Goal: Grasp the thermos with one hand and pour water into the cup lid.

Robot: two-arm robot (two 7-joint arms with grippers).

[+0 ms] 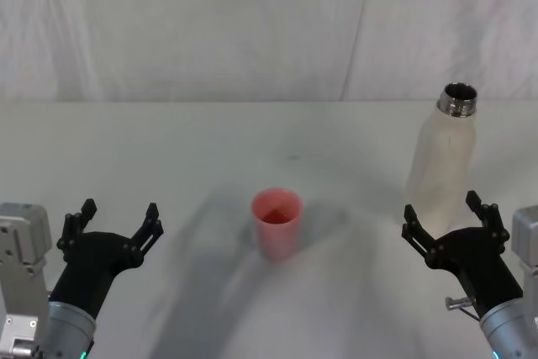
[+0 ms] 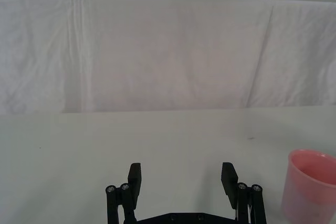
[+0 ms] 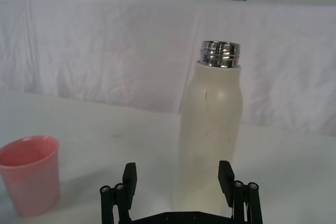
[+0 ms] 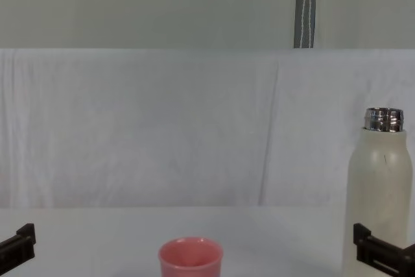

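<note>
The thermos [image 1: 441,157] stands upright and uncapped at the table's right, cream-white with a chrome neck; it also rises at the right of the chest view [image 4: 379,199]. My right gripper [image 1: 444,221] is open just in front of its base, and in the right wrist view the thermos [image 3: 211,135] stands a little beyond the open right gripper [image 3: 178,178], not touching it. The pink cup lid [image 1: 276,222] sits upright at the table's middle, also seen as the cup lid [image 2: 308,185] [image 3: 30,173] [image 4: 190,259]. My left gripper [image 1: 118,220] is open at the near left, apart from both.
A white cloth-covered table [image 1: 168,149] runs back to a white draped backdrop [image 1: 252,23]. A grey pole [image 4: 305,6] stands behind the backdrop. Bare tabletop lies between the cup lid and the thermos and around the left gripper.
</note>
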